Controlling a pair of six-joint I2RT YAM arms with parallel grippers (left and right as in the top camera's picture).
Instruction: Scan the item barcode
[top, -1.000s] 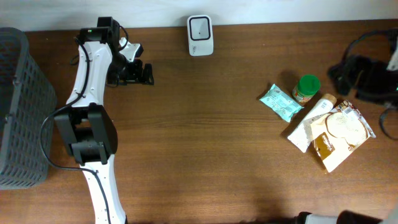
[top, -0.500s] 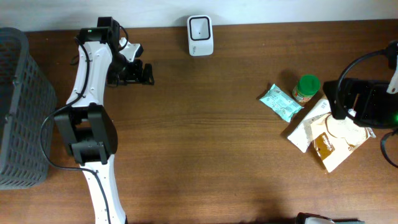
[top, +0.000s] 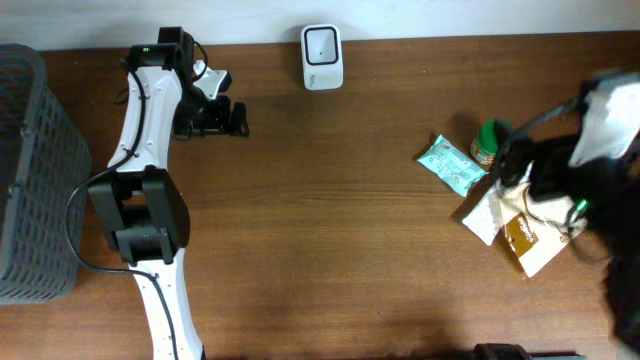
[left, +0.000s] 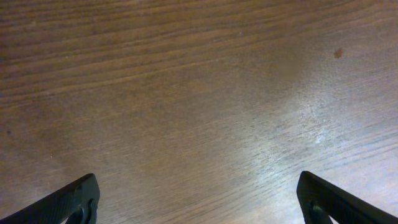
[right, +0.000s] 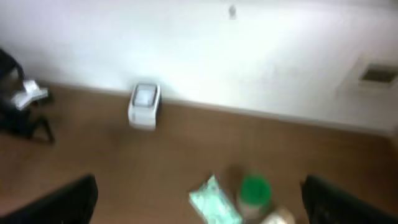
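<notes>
My left arm (top: 140, 110) is slim white shells joined by bulky black housings, a thin black cable (top: 70, 215) alongside, a tiny green light (top: 145, 48), a black-and-white left gripper (top: 238, 118) — my right arm (top: 608, 118), blurred, shows the same white and black.

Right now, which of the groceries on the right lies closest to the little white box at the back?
The teal packet: it sits leftmost of the groceries, toward the white box; the green-lidded jar beside it lies farther right.
</notes>
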